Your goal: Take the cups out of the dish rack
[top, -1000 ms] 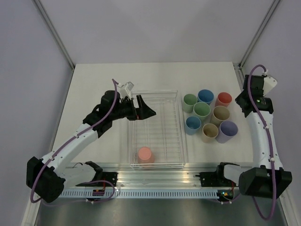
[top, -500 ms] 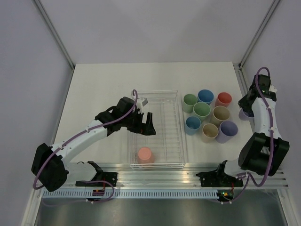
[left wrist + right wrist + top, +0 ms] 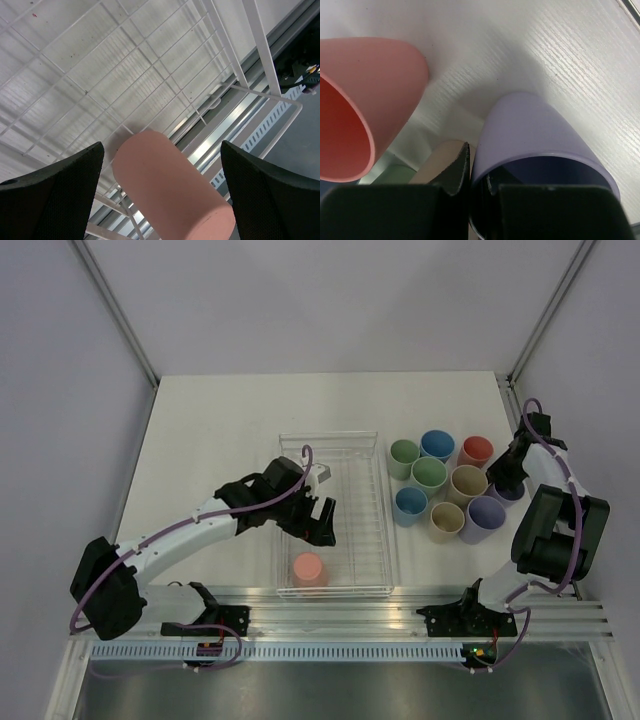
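Dish rack [image 3: 350, 495]: white wire grid, one matte salmon cup [image 3: 308, 568] inside.
Left gripper [image 3: 322, 525]: spread wide above it.
Right gripper [image 3: 476, 172]: pinching lavender cup [image 3: 535, 130] rim, desk's right edge.

Claw [image 3: 477, 172] astride lavender cup [image 3: 540, 135] rim, salmon cup [image 3: 367, 95] near, on white table [image 3: 560, 55].

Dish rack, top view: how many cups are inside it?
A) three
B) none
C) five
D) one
D: a single salmon cup sits on the grid floor of the dish rack, near its front edge.
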Robot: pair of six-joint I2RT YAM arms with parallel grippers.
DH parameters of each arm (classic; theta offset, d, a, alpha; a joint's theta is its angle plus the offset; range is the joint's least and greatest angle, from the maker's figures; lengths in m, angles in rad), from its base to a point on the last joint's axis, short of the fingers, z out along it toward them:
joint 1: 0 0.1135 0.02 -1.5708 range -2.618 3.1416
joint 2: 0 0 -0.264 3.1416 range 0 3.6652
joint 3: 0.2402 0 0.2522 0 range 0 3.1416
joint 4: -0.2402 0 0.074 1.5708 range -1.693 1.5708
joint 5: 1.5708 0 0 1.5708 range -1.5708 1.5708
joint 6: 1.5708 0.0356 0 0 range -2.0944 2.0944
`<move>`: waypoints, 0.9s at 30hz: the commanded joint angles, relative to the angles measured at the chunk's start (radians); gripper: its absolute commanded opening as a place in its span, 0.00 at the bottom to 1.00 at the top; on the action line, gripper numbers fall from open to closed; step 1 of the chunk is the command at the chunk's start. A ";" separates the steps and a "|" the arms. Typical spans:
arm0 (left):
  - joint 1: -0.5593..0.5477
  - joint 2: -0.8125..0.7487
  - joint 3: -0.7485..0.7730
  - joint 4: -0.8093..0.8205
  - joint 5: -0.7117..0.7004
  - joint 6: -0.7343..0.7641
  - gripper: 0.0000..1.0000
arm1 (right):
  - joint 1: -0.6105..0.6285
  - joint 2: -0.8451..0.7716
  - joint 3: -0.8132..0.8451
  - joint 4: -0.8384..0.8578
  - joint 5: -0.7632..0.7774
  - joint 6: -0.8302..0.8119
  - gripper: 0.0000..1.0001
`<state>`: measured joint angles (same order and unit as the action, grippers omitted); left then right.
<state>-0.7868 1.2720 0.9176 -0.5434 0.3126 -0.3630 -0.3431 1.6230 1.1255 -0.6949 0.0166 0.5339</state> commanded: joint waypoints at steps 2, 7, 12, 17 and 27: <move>-0.017 0.001 0.030 -0.009 -0.012 0.049 1.00 | 0.009 -0.002 -0.006 0.035 -0.009 -0.006 0.01; -0.029 0.006 0.041 -0.024 -0.020 0.047 1.00 | 0.009 -0.011 0.002 0.023 0.003 -0.009 0.06; -0.037 0.012 0.059 -0.036 -0.027 0.047 1.00 | 0.009 -0.040 0.036 -0.002 0.020 -0.011 0.34; -0.042 0.024 0.086 -0.058 -0.036 0.052 1.00 | 0.010 -0.078 0.063 -0.028 0.013 -0.009 0.45; -0.065 0.050 0.130 -0.144 -0.061 0.076 1.00 | 0.010 -0.224 0.183 -0.127 -0.012 -0.006 0.62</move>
<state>-0.8356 1.3102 1.0023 -0.6483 0.2794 -0.3313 -0.3374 1.4788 1.2381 -0.7769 0.0135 0.5266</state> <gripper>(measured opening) 0.994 0.609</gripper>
